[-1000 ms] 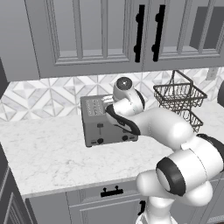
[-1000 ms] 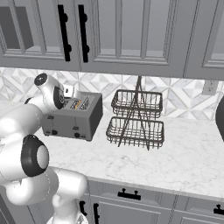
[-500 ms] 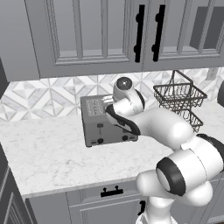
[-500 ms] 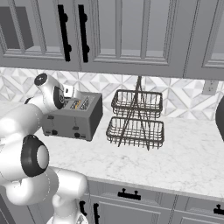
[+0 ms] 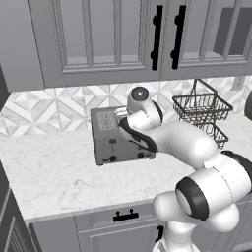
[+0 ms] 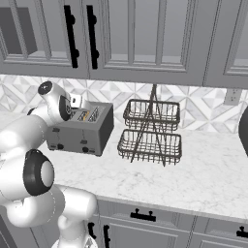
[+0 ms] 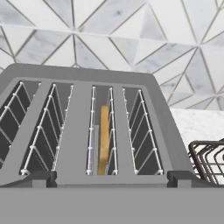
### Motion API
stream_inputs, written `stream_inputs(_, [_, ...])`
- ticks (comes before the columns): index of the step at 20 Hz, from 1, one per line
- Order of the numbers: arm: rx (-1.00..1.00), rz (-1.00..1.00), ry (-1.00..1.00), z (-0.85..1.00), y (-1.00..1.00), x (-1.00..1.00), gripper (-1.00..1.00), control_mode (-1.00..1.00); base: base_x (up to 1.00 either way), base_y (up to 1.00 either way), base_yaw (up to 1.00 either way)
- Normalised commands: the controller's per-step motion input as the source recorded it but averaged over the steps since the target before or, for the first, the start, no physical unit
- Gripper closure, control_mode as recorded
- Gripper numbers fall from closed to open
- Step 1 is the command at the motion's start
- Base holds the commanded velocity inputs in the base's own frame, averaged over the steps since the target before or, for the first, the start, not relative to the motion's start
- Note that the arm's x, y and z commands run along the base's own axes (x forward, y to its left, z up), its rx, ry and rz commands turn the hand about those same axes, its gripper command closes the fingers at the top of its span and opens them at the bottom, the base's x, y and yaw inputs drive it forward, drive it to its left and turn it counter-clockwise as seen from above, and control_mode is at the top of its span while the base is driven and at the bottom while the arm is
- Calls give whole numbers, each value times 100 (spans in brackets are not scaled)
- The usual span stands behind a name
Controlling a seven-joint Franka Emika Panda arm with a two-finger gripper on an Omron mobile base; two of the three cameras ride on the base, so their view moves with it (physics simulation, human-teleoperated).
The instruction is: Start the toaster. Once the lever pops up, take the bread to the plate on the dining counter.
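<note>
The grey four-slot toaster (image 5: 109,129) (image 6: 80,133) (image 7: 76,131) stands on the marble worktop against the tiled wall. A golden-tan slice of bread (image 7: 103,140) sits upright and sunk in its third slot from the left in the hand view. My gripper (image 5: 123,117) (image 6: 79,103) (image 7: 111,178) hovers just over the toaster's top, open wide. Its two dark fingertips (image 7: 40,176) stand apart near the toaster's front edge with nothing between them. Two small levers and knobs show on the toaster's front face. The plate and the dining counter are out of view.
A two-tier black wire basket (image 5: 203,108) (image 6: 152,131) stands right of the toaster. Grey wall cabinets (image 6: 126,38) hang above, and drawers with black handles (image 5: 124,215) sit below the worktop edge. A dark object (image 6: 243,131) shows at the far right edge.
</note>
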Motion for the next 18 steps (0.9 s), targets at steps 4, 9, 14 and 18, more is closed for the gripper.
stream_inputs(4, [0, 0, 0, 0, 0, 0, -100, -100, 0, 0, 0])
stream_inputs(9, [0, 0, 0, 0, 0, 0, -100, -100, 0, 0, 0])
stream_inputs(14, [0, 0, 0, 0, 0, 0, -100, -100, 0, 0, 0])
stream_inputs(18, [0, 0, 0, 0, 0, 0, -100, -100, 0, 0, 0])
